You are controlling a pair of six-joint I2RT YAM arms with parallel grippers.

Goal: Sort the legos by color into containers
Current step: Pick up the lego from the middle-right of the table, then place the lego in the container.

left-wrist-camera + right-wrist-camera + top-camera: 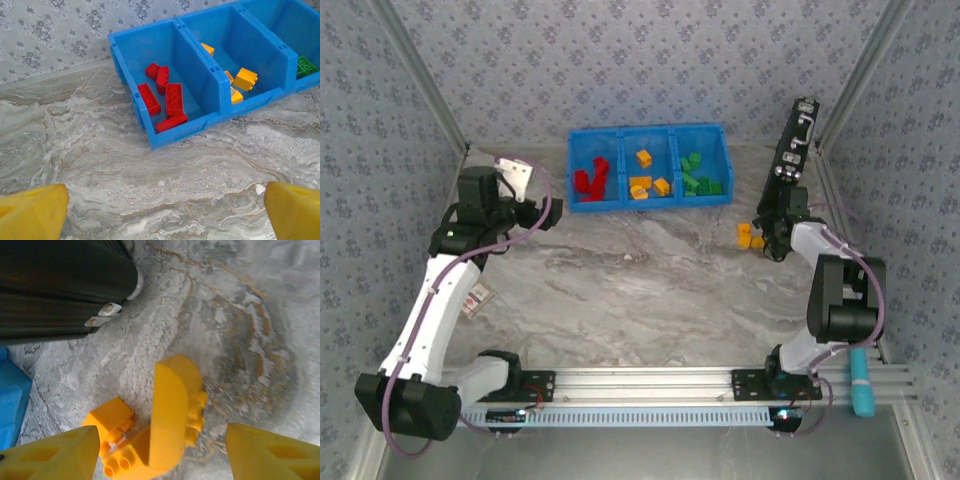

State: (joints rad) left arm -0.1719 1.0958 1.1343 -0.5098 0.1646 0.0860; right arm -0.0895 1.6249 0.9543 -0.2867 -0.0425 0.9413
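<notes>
Currently your right gripper (160, 452) straddles 2 orange legos (172, 405) near the table's (650, 290) right edge, jaws half-wide for pickup; left gripper (160, 215) hangs wide.

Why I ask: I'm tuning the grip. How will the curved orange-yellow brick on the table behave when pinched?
Likely stiff: the curved brick looks like hard moulded plastic. Its smooth rounded top may slip from the right claw unless flat sides are pinched. It abuts a square brick, so a push could shift both.
</notes>
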